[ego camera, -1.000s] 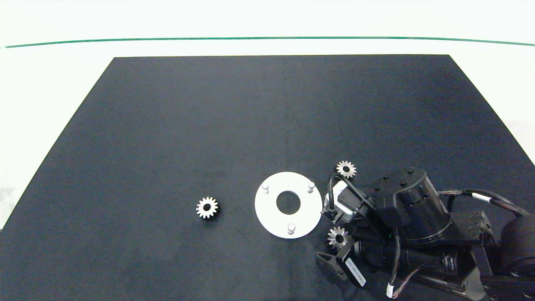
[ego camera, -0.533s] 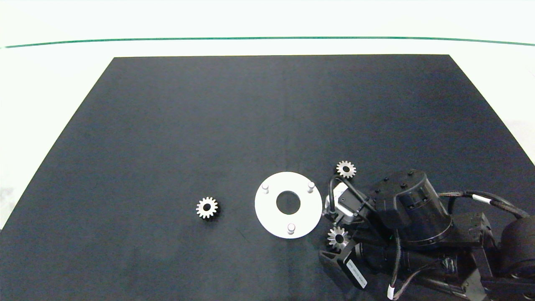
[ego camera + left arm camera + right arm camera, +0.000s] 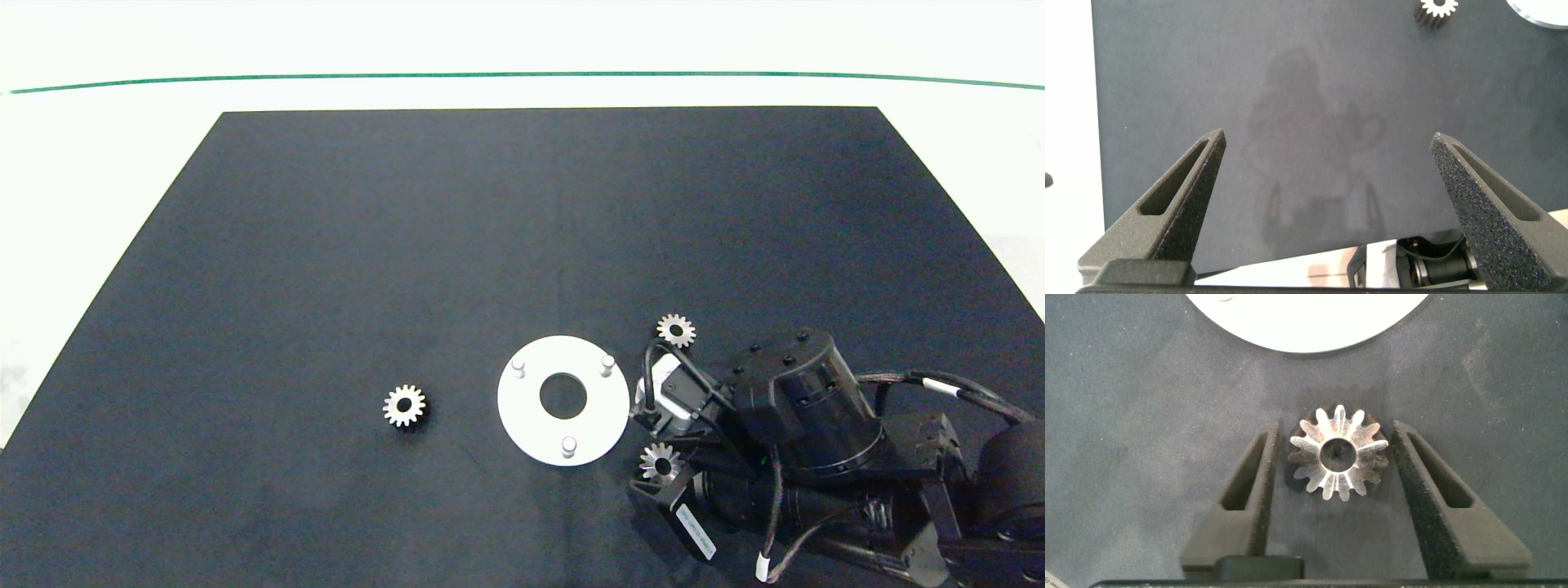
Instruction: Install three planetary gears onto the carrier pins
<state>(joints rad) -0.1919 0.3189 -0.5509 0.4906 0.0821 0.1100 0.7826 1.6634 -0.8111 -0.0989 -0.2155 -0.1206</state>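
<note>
The right gripper is straddling a planetary gear near the mat's front edge, just beside the white carrier disc, with its jaws spread and not yet pinching. If they are closing off-centre, the gear could be slipping or tilting. The three carrier pins are standing bare. The left gripper is hanging wide open over free mat; two gears are lying apart

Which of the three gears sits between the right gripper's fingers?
The gear just right of the disc's near edge. The right gripper straddles it; the other two lie clear, one farther back, one left.
</note>
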